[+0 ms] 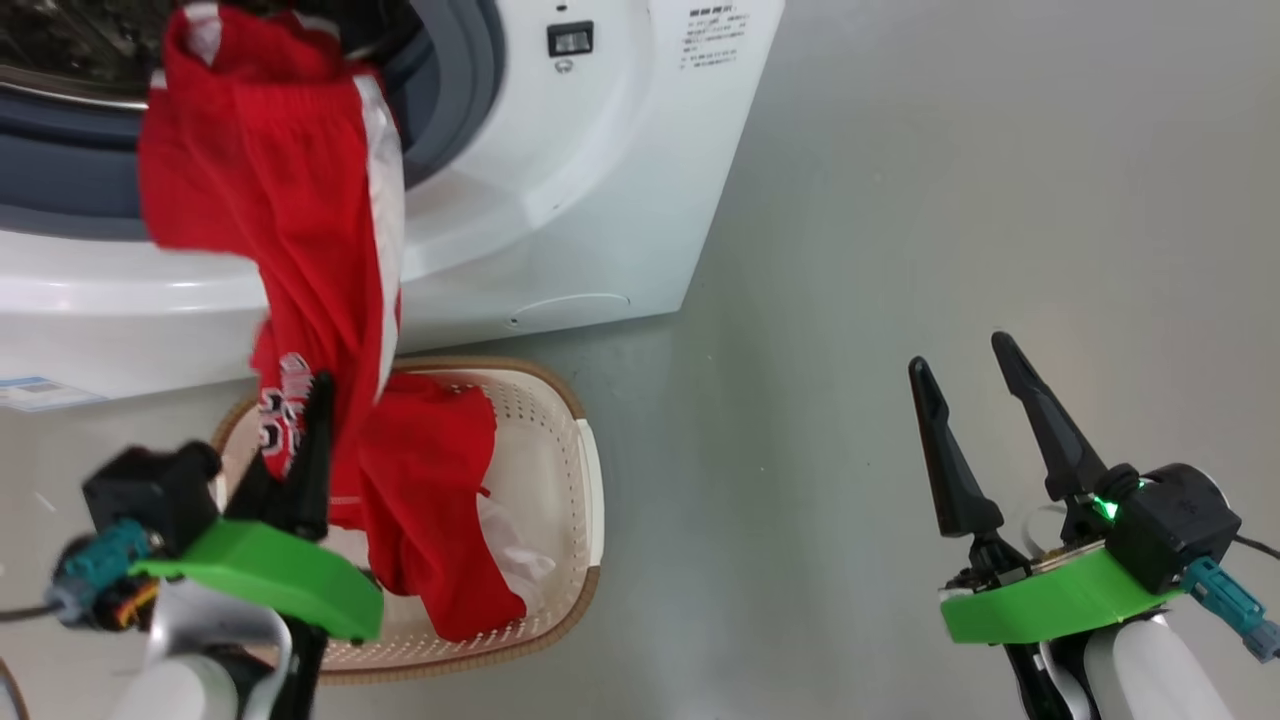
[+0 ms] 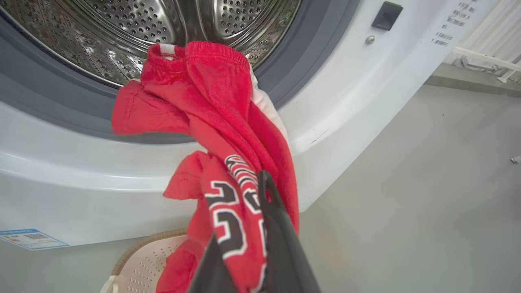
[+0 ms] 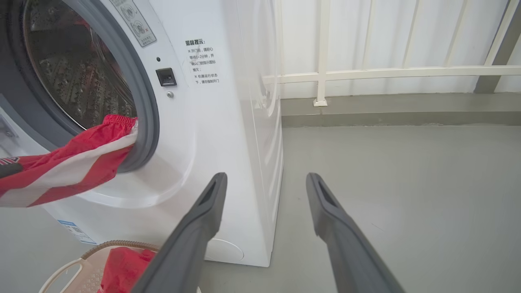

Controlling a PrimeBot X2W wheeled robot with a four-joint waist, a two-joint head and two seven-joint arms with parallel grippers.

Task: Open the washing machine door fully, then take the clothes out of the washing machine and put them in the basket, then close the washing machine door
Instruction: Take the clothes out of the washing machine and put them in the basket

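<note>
The left gripper point(image 1: 318, 395) pinches a red garment point(image 1: 300, 200) hanging from the washing machine point(image 1: 560, 200) drum point(image 2: 122, 32) into the near basket point(image 1: 590, 470), which holds another red piece point(image 1: 440, 510), while the right gripper point(image 1: 960, 354) gapes empty.

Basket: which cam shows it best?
Head view: the basket shows most of its rim and perforated wall from above, clothes inside. Left wrist view catches just a rim corner; right wrist view, a corner holding red cloth.
</note>
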